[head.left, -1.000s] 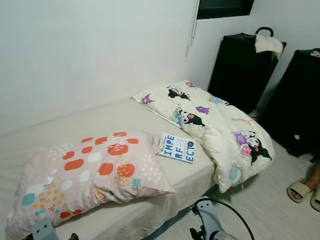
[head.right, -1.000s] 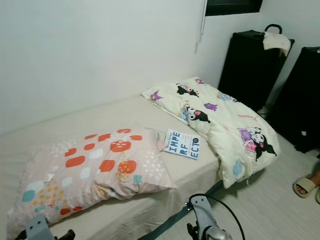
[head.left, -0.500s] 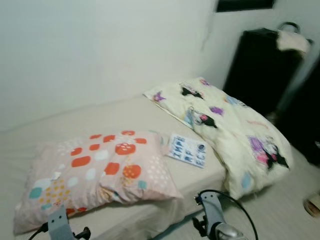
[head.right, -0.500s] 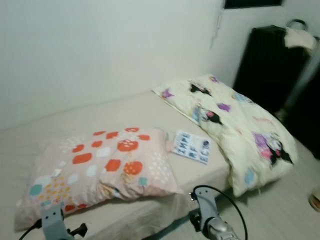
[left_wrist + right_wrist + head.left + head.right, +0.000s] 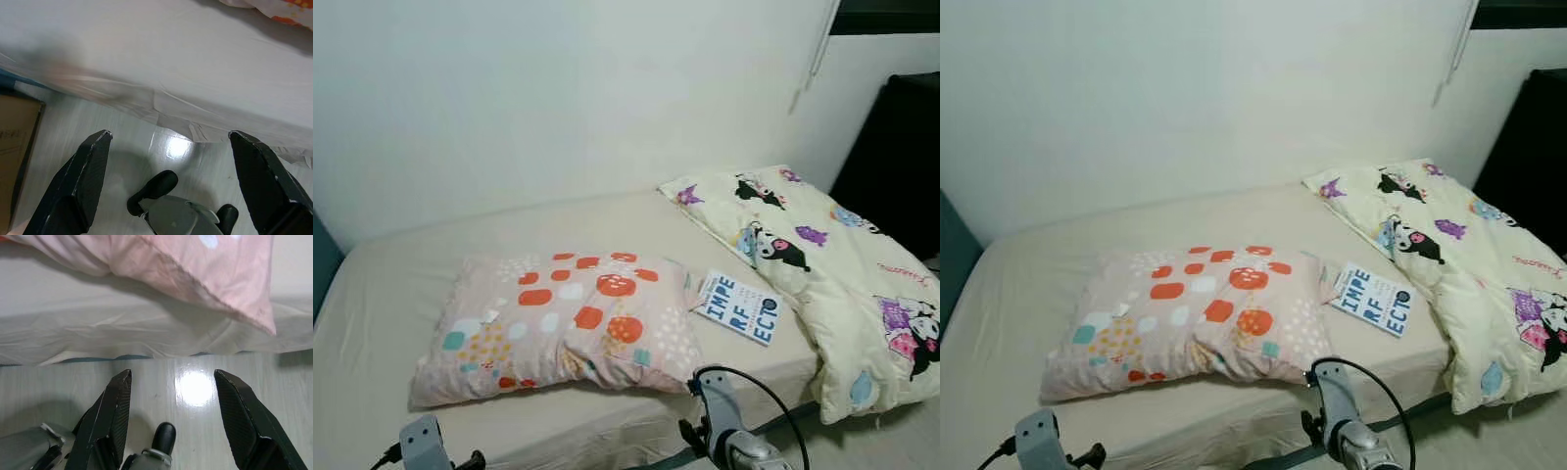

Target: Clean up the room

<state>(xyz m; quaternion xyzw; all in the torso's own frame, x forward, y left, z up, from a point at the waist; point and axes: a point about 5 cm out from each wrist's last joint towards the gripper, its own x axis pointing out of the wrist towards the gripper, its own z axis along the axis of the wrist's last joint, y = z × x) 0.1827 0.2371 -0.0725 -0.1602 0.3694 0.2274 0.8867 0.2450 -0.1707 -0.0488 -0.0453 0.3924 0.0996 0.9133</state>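
I'm looking down at a low bed (image 5: 391, 294) with a beige sheet, set against a white wall (image 5: 558, 98). A pink pillow (image 5: 563, 328) with orange, white and teal spots lies near the bed's front edge. Just beside it, on the sheet, is a book (image 5: 738, 306) whose cover reads "IMPE RF ECT", its corner close to the pillow's end. To the right of the book, a cream comforter (image 5: 832, 264) printed with cartoon characters runs from the wall side and hangs over the bed's edge toward the floor. A black piece of furniture (image 5: 901, 147) stands in the far right corner.

Both arms hang low in front of the bed. In the left wrist view, my left end effector (image 5: 171, 186) has its fingers spread wide, with nothing between them, over the pale floor (image 5: 98, 132) by the draped sheet; a cardboard box (image 5: 14, 142) sits at the side. My right end effector (image 5: 171, 418) is likewise spread wide and holds nothing, below the pillow's overhanging corner.
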